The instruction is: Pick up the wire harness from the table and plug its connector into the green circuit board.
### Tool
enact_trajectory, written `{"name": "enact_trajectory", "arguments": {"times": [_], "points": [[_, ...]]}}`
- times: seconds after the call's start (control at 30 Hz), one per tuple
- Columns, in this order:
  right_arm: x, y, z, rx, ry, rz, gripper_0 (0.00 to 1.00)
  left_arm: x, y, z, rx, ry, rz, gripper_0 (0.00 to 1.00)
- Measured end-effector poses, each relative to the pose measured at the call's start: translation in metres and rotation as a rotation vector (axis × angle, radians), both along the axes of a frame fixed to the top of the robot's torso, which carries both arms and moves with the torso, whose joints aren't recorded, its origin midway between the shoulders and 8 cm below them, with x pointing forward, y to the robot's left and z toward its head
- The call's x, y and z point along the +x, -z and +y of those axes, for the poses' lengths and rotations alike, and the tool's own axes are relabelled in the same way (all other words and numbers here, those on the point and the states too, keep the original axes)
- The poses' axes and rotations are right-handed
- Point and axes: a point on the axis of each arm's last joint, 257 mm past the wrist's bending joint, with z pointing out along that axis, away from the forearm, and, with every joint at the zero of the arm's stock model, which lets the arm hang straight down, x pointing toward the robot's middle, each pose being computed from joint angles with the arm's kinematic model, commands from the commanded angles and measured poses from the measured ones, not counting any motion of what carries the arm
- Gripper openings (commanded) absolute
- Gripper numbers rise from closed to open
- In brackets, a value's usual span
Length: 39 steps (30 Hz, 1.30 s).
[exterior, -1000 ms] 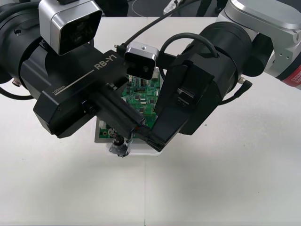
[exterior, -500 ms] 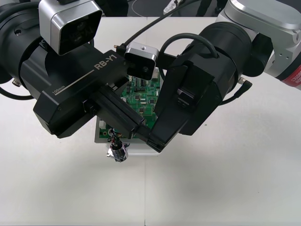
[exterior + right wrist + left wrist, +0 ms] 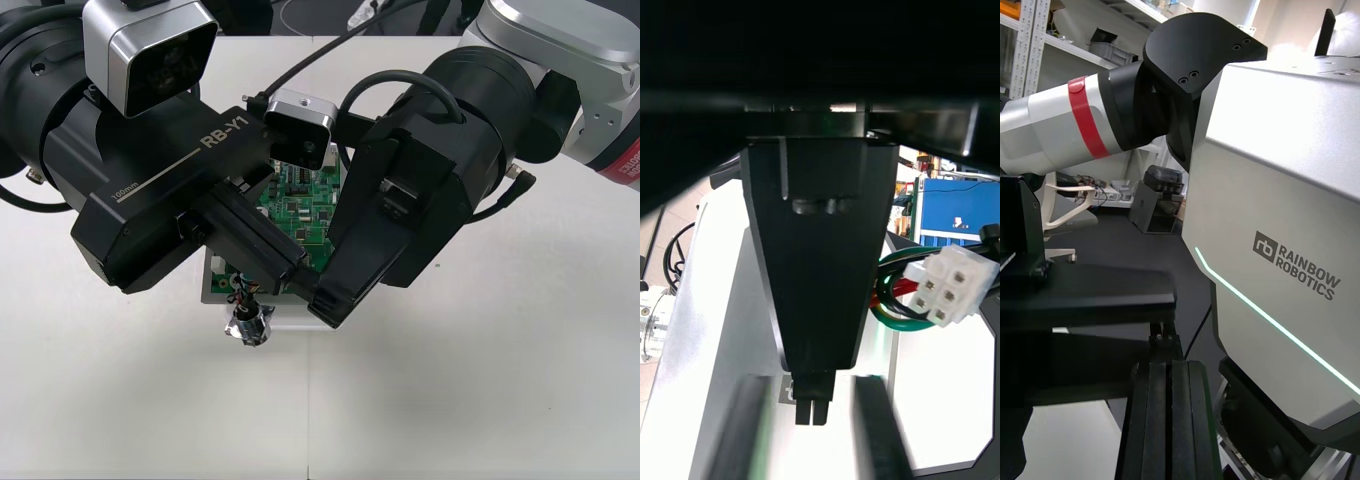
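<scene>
The green circuit board [image 3: 298, 212] lies on its white base [image 3: 214, 284] mid-table, largely covered by both arms. My left gripper [image 3: 292, 278] reaches in from the left over the board's front part. In the left wrist view its fingers [image 3: 1171, 420] stand pressed together, shut. My right gripper [image 3: 325, 305] slants down from the right, its tip close beside the left one at the base's front edge. The harness wires [image 3: 245, 293] come out from under the left finger, and the round metal socket [image 3: 248, 326] sits just off the base's front edge. A white connector [image 3: 947, 285] with green, red and black wires shows beside a dark body.
Bare table stretches in front of the base and to both sides. A black cable [image 3: 515, 188] loops off the right arm. The dark floor strip [image 3: 300, 15] lies beyond the far table edge.
The metal socket has slid a little forward and left off the base's edge. The right gripper has opened wider. The left arm holds still.
</scene>
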Motion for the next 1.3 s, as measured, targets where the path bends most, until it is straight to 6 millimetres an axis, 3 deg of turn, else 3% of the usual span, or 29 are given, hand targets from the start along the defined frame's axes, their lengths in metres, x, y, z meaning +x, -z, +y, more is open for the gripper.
{"name": "enact_trajectory", "arguments": {"times": [0.03,0.07,0.17,0.63,1.3], "points": [[0.000,0.000,0.000,0.000,0.000,0.000,0.51,0.000,0.000,0.000,0.000,0.000,0.000,0.00],[0.000,0.000,0.000,0.002,0.000,-0.001,0.60,0.000,0.000,0.000,0.000,0.000,0.000,0.00],[0.000,0.000,0.000,0.006,0.000,-0.004,0.69,0.000,0.000,0.000,0.000,0.000,0.000,0.00],[0.002,0.000,0.001,0.010,0.003,-0.007,0.69,-0.001,0.000,-0.001,-0.004,0.004,0.001,0.00],[0.023,0.003,0.003,-0.003,0.065,-0.005,0.69,0.008,-0.008,0.001,-0.022,-0.014,0.044,0.00]]}}
